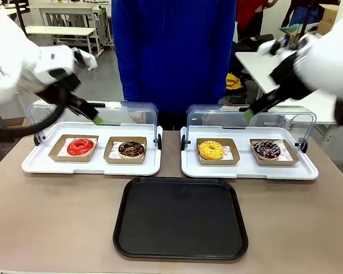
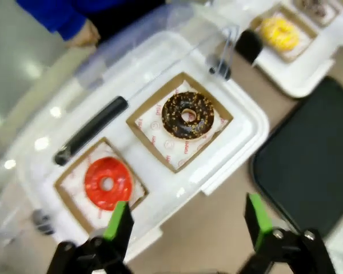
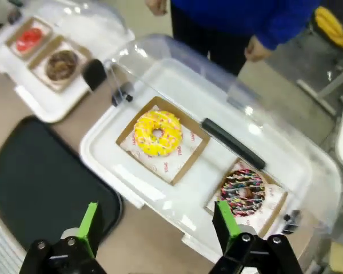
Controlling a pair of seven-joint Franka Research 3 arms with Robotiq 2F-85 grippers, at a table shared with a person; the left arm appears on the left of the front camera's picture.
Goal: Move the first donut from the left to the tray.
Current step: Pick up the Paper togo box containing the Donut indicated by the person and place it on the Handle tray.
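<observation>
The first donut [image 1: 80, 146], glossy red in a brown cardboard holder, lies at the left end of the left white tray [image 1: 34, 164]; the left wrist view has it as the first donut [image 2: 107, 183], just beyond the fingertips. My left gripper [image 1: 97, 120] hovers open above that tray's back edge, and in its own view the left gripper [image 2: 187, 223] has nothing between its green pads. The black tray [image 1: 180, 217] lies bare at the front centre. My right gripper [image 1: 248, 114] hangs open over the right white tray, also seen as right gripper [image 3: 159, 221].
A chocolate donut [image 1: 131, 149] sits beside the red one. The right white tray [image 1: 248, 169] holds a yellow donut [image 1: 211, 150] and a sprinkled dark donut [image 1: 266, 149]. Both clear lids stand raised behind the trays. A person in blue [image 1: 174, 54] stands at the far side.
</observation>
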